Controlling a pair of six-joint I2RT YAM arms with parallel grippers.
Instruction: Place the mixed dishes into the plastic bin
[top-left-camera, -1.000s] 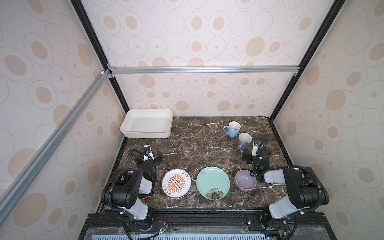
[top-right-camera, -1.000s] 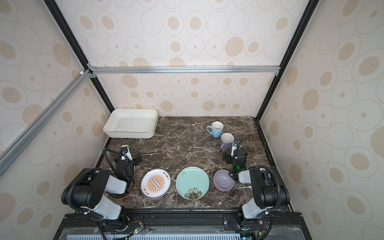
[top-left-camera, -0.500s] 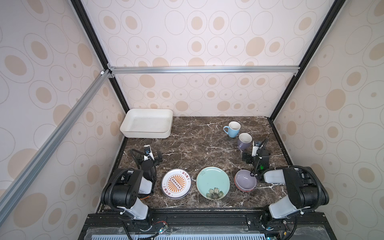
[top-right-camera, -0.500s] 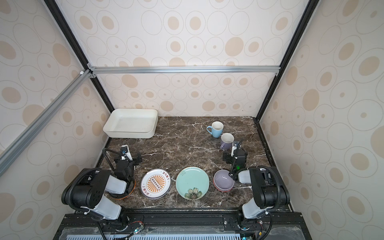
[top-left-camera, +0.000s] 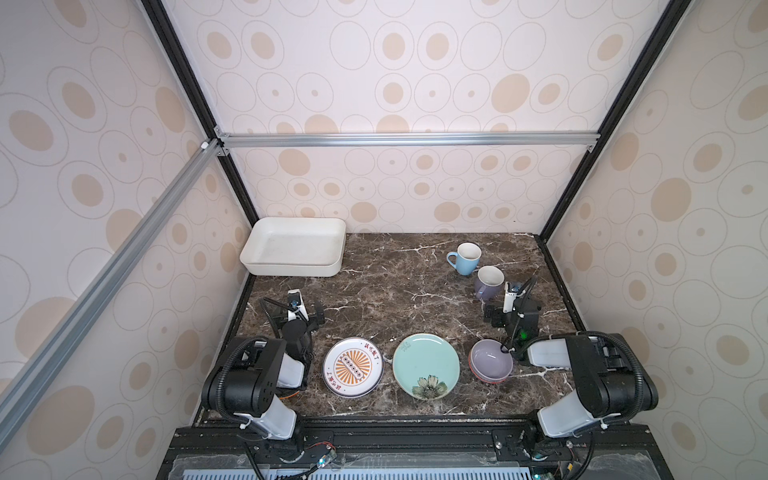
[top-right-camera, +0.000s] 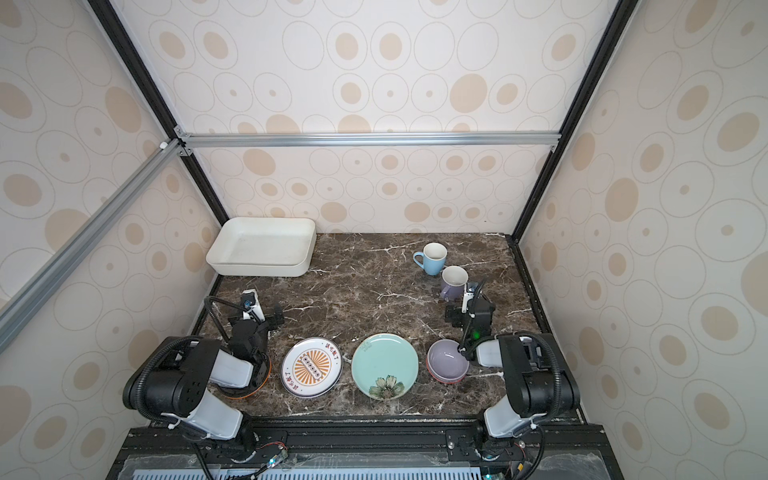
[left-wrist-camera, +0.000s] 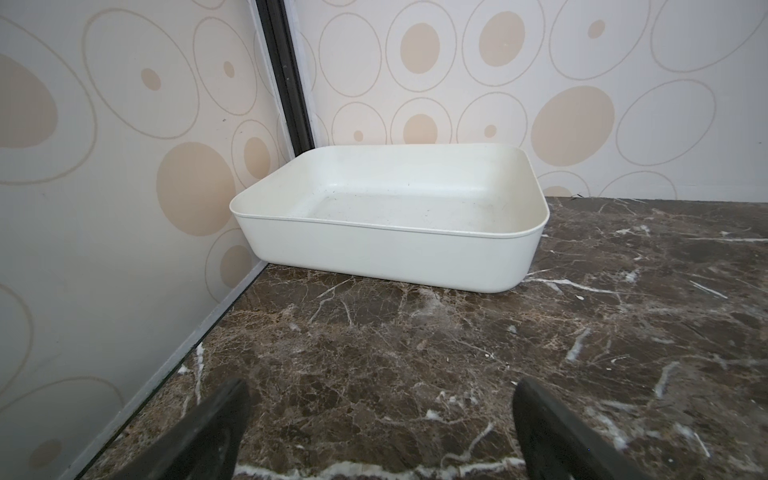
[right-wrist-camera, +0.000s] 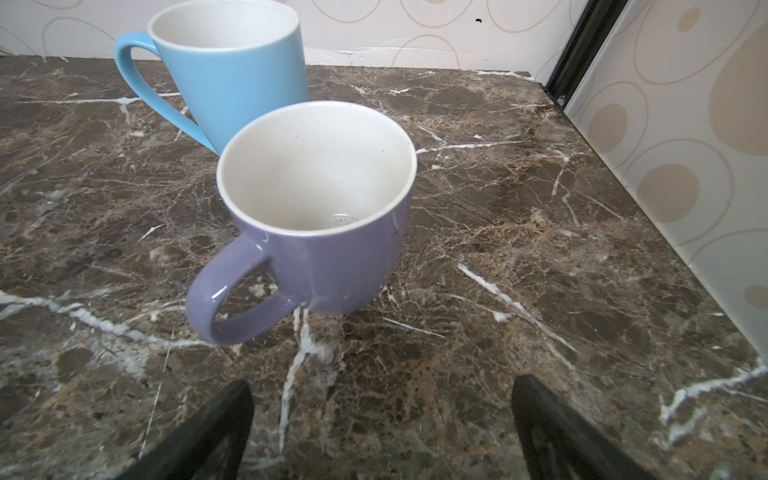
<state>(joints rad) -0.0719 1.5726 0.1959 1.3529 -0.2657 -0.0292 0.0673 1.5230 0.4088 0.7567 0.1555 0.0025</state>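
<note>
No change to flag: over the last second nothing on the desk (top-left-camera: 395, 291) has moved and both arms sit folded at its near edge, so treat the task as not started. The plastic bin (top-left-camera: 291, 269) stands in the far left corner against the walls. It shows empty in both top views and in the left wrist view, so every dish is still outside it. Along the near edge, the teal flowered plate (top-left-camera: 426, 366) lies flat in the middle, with the orange-sunburst plate (top-left-camera: 352, 366) just beside it on the left. An orange-rimmed plate (top-right-camera: 267, 371) is mostly hidden under the left arm, so you can't read its pattern. On the right, the lavender bowl (top-left-camera: 490, 365) sits close to the right arm's wrist. A red edge (top-right-camera: 430, 369) shows under it, probably a second bowl nested below. At far right, the light blue mug (top-left-camera: 465, 258) and lavender mug (top-left-camera: 489, 282) stand upright, close together; I can't tell whether they touch. The left pincer (left-wrist-camera: 382, 395) is spread wide, holds nothing, and points at the bin over bare desk. The right pincer (right-wrist-camera: 382, 395) is also spread wide and empty, with the lavender mug just ahead of it, handle turned toward it. My read is that the mug is the easy first pick for the right arm, but the bin is in the opposite corner, so expect a long carry or a handover. The flat plates will need a rim grab.
</note>
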